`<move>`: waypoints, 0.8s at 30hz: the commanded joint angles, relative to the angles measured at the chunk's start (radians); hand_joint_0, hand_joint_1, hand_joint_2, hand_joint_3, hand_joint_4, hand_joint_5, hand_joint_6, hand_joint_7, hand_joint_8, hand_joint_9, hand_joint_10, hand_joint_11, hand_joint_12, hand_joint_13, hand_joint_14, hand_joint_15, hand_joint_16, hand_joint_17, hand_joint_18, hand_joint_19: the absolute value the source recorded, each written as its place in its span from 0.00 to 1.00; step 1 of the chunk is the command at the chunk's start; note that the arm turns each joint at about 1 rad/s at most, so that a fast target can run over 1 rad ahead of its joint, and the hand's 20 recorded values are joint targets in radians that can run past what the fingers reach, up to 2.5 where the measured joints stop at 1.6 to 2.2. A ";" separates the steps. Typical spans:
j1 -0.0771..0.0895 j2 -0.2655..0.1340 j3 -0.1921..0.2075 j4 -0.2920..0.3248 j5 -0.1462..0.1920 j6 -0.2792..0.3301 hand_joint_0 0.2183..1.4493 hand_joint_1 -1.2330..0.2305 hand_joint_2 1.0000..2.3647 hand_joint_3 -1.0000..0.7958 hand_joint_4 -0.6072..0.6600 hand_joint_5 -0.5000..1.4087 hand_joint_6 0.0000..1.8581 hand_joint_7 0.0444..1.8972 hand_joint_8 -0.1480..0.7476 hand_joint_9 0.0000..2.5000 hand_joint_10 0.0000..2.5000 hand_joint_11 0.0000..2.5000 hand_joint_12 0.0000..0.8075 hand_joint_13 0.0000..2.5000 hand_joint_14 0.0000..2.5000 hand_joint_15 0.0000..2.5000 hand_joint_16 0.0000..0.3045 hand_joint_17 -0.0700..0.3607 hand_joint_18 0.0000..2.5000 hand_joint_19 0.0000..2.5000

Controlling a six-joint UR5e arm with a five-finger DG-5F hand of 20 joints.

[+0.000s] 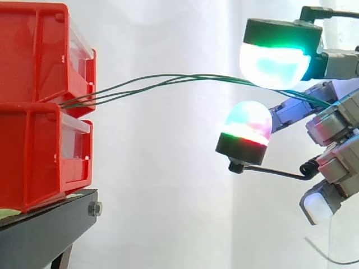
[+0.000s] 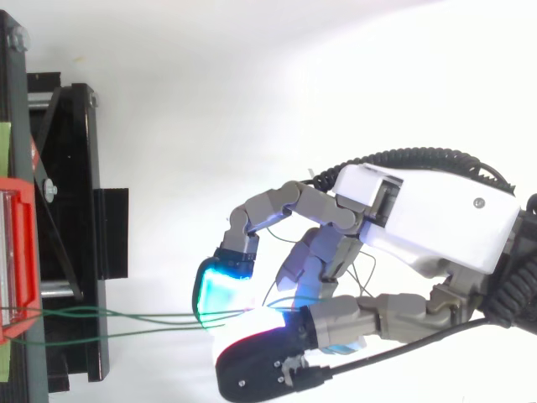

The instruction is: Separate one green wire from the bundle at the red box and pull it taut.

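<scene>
Robot hand [image 2: 419,210] curls its fingers loosely round several green wires [image 1: 168,79] that arc slack from between the red bins [image 1: 33,56], so separating seems unfinished; next it likely must pinch one wire alone and draw away until taut.

Close side camera looks level — top looks down (wires [image 1: 213,77] shared).

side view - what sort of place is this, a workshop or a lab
Most likely a robot test rig in a lab: red bins stacked on a black stand, a plain white curtain behind, and a robot hand at green wires that run out from the bins.
</scene>
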 commanded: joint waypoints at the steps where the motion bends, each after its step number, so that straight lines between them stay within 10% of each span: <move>1: -0.001 0.000 0.000 0.001 0.001 0.000 0.23 0.43 0.00 0.28 0.57 0.17 0.49 0.47 0.44 0.57 0.17 0.57 0.43 0.57 0.01 0.56 0.18 0.45 0.33 0.25; 24: -0.008 0.051 0.043 -0.153 0.004 -0.008 0.32 0.35 0.01 0.39 0.54 0.17 0.50 0.51 0.40 0.58 0.07 0.63 0.39 0.56 0.01 0.56 0.17 0.43 0.31 0.26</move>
